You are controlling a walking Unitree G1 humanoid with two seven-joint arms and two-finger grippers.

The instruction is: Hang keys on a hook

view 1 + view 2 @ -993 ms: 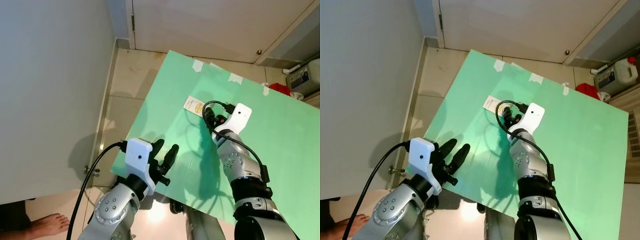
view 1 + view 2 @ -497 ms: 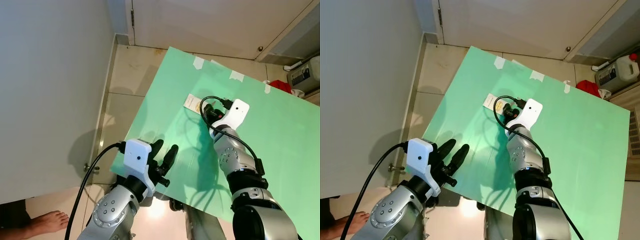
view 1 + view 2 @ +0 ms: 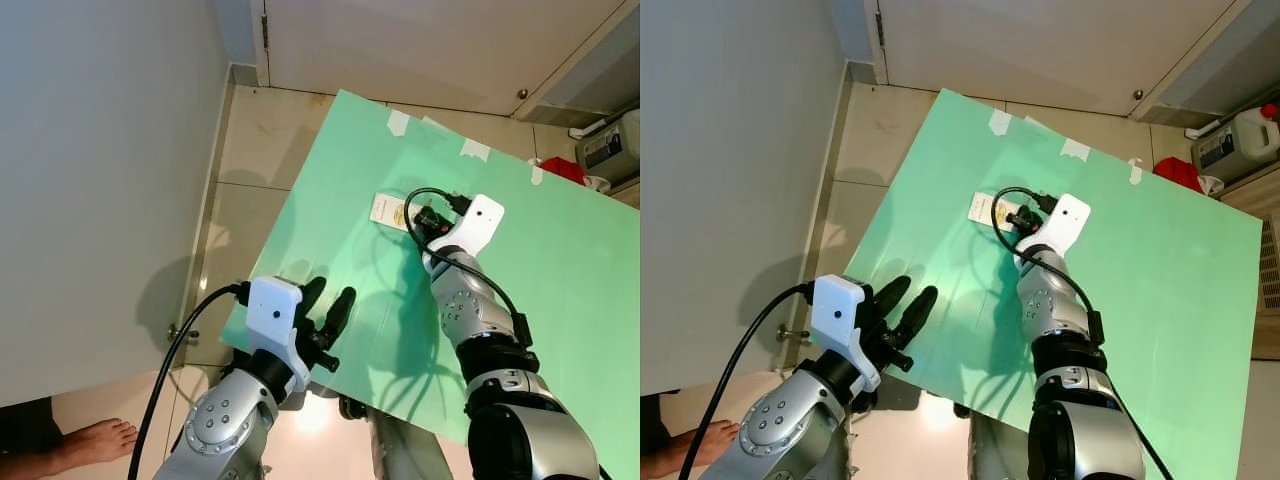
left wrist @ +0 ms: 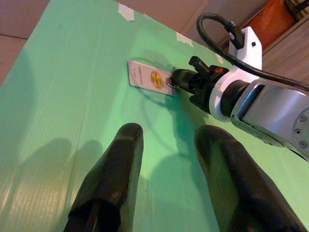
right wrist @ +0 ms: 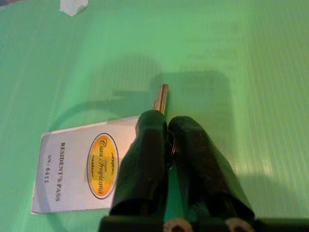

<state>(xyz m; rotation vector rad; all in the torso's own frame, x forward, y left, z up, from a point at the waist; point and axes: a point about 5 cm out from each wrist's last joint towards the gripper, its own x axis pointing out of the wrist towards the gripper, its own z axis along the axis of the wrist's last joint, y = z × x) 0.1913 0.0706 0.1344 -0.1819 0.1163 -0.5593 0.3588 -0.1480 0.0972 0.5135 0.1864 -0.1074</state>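
The right gripper's fingers point(image 5: 152, 159) covered most of the key point(image 5: 161, 98), leaving just its tip showing, and overlapped one edge of the resident's pass card point(image 5: 82, 166). A bare foot point(image 3: 95, 442) was cut off at the frame edge.

We have wide bare room across the green board point(image 3: 560, 290), whose surface lies open around the white pass card point(image 5: 77, 166) on every side but one: our right gripper point(image 5: 166, 126) sits pressed together over the card's edge and the key point(image 5: 161, 98). Our left gripper point(image 4: 166, 145) hovers spread near the board's lower edge, well apart, with nothing between.
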